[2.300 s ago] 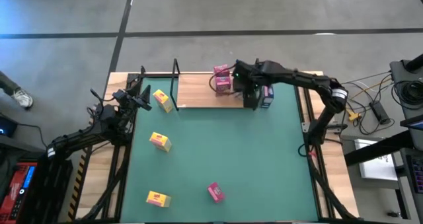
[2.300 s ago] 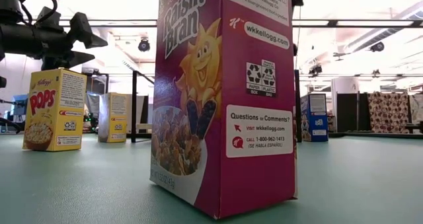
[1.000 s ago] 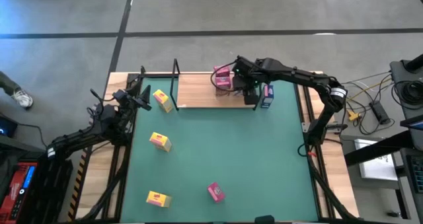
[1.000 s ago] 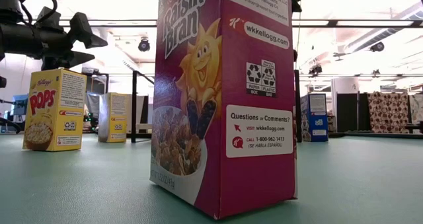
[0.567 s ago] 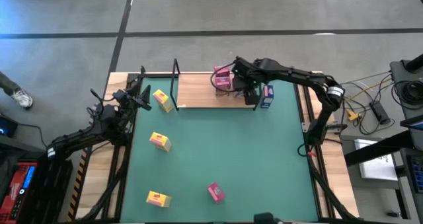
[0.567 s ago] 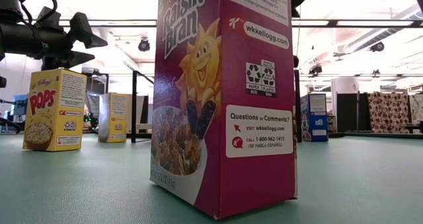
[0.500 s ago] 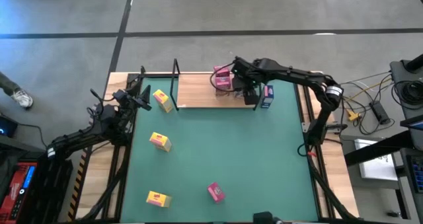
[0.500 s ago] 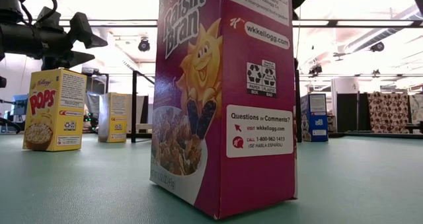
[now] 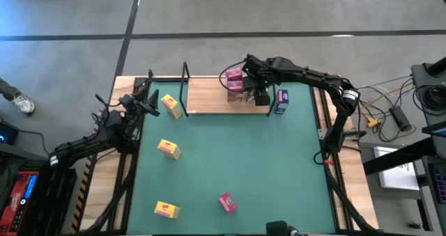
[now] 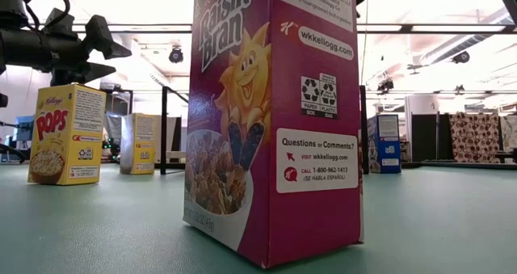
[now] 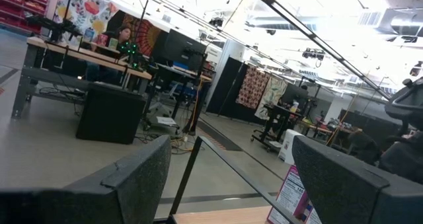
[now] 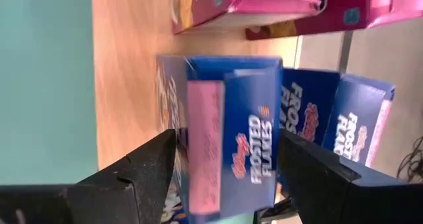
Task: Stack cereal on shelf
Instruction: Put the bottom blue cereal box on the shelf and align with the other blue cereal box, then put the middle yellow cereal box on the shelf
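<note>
Looks down on a green tabletop (image 9: 237, 159) with a light wooden shelf (image 9: 209, 97) along its far edge and black wire uprights (image 9: 186, 79) at the shelf's left end.

Brings the right arm in from the right, with the right pincer (image 9: 260, 95) over the shelf's right end. Surrounds a blue cereal box (image 12: 225, 138) there, dark fingers (image 12: 132, 178) open at both of its sides, wood beneath. Crowds that spot closely: 2 more blue boxes (image 12: 330, 125) just behind that one, and 2 pink boxes (image 9: 235, 79) just beside it on the shelf, partly hidden under the arm from above.

Keeps the left arm at the tabletop's left edge, with the left pincer (image 11: 231, 145) spread wide and holding nothing.

Leaves 5 boxes out on the green:
- a blue box just right of the shelf
- 1 yellow box (image 9: 171, 105) near the uprights
- a second yellow box (image 9: 168, 149) toward the middle left
- a third yellow box (image 9: 166, 209) near the front edge
- a lone pink box (image 9: 227, 202), also near the front edge

Fills the table-level view with that lone pink box, a Raisin Bran carton (image 10: 271, 120), blocking most of the shelf behind it.

Differs from 2.3 s ago at the right arm: sits slightly farther back over the shelf, closer to the pink boxes. Shows a dark object newly at the front edge, right of the middle. Shows no shift in the loose boxes or the left arm.
</note>
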Robot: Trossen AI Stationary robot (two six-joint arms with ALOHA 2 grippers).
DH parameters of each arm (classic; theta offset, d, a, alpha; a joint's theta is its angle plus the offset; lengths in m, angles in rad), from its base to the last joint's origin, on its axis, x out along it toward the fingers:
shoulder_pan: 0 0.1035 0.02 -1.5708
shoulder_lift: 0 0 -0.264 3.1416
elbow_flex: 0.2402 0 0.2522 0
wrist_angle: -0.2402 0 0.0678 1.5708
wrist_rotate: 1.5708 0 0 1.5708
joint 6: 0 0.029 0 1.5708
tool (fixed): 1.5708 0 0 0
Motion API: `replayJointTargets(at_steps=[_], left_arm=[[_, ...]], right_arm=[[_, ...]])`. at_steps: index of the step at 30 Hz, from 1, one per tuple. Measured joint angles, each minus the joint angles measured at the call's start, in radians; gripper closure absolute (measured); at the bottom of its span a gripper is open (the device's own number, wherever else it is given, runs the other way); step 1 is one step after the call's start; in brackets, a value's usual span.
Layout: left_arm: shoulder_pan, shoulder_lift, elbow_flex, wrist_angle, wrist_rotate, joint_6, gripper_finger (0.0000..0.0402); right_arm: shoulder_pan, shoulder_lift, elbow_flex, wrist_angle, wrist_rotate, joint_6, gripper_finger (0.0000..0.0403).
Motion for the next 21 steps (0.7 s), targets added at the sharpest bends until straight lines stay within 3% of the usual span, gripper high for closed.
replayJointTargets(at_steps=[16,21], left_arm=[[0.000,0.000,0.000,0.000,0.000,0.000,0.0102],[0.000,0.000,0.000,0.000,0.000,0.000,0.0102]], right_arm=[[0.016,-0.002,0.141,-0.153,0.064,0.071,0.0157],[0.021,-0.002,0.207,-0.222,0.069,0.208,0.0158]])
